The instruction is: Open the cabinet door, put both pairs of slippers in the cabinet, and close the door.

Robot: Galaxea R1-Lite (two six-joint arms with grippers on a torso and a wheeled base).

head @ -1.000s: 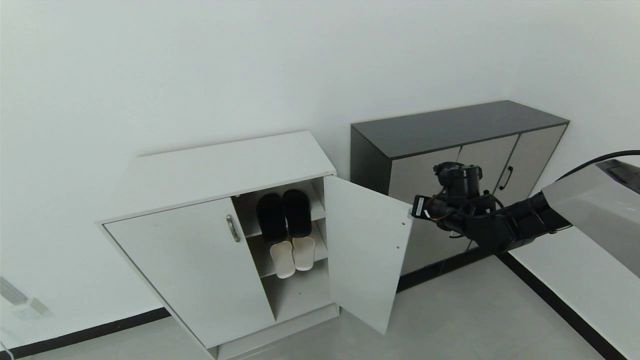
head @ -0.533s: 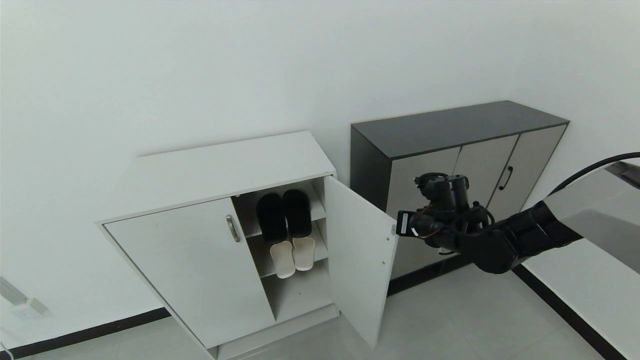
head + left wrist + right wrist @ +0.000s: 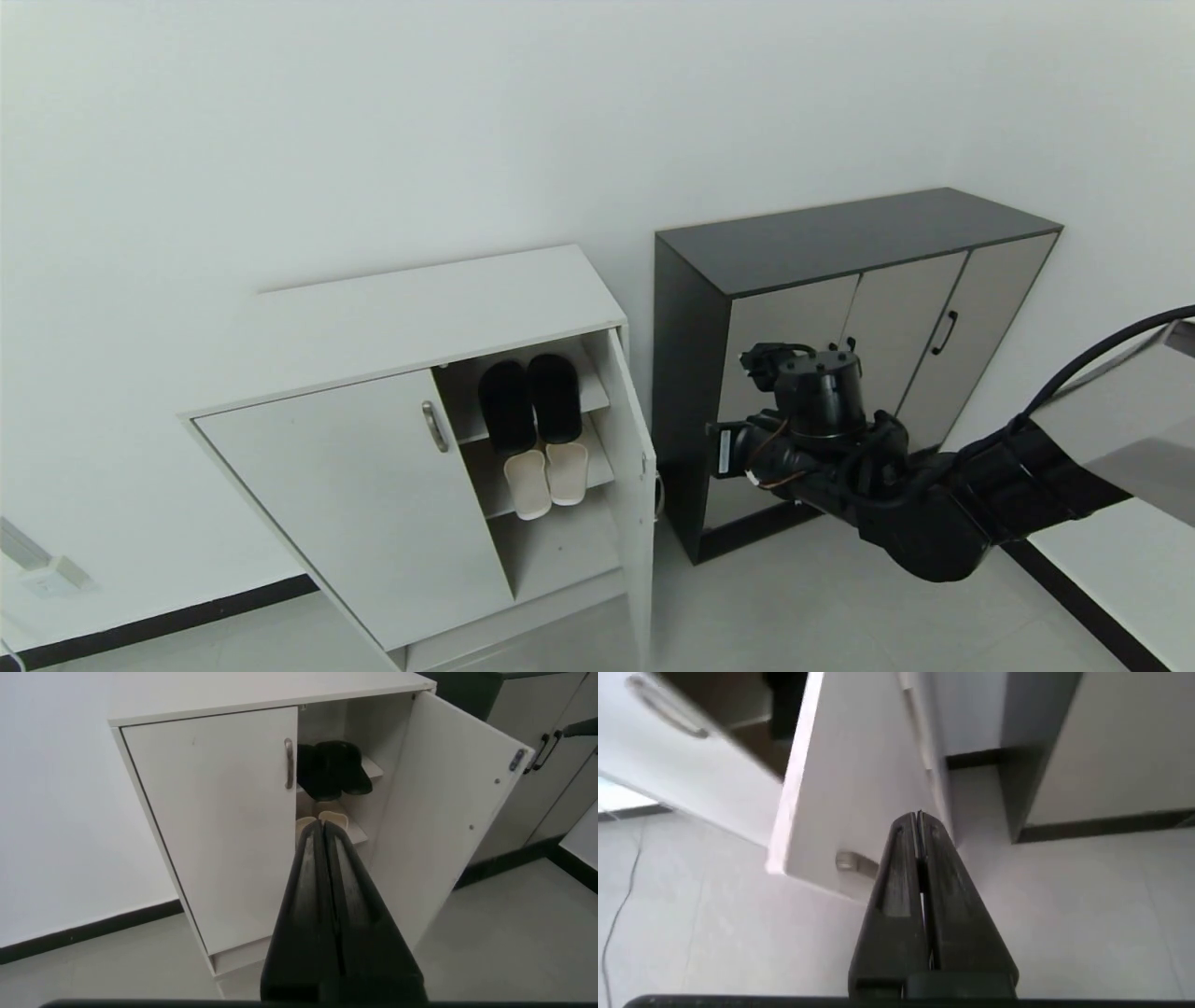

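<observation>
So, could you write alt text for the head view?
A white cabinet has its right door half open, showing black slippers on the upper shelf and cream slippers below. The black right gripper is beside the door.

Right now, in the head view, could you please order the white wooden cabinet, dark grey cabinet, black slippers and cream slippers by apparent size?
1. White wooden cabinet.
2. Dark grey cabinet.
3. Black slippers.
4. Cream slippers.

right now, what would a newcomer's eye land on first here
The white cabinet's right door stands open, showing black slippers on the upper shelf and pale slippers on the shelf below. The right gripper, shut, sits just outside that door, near its handle.
</observation>
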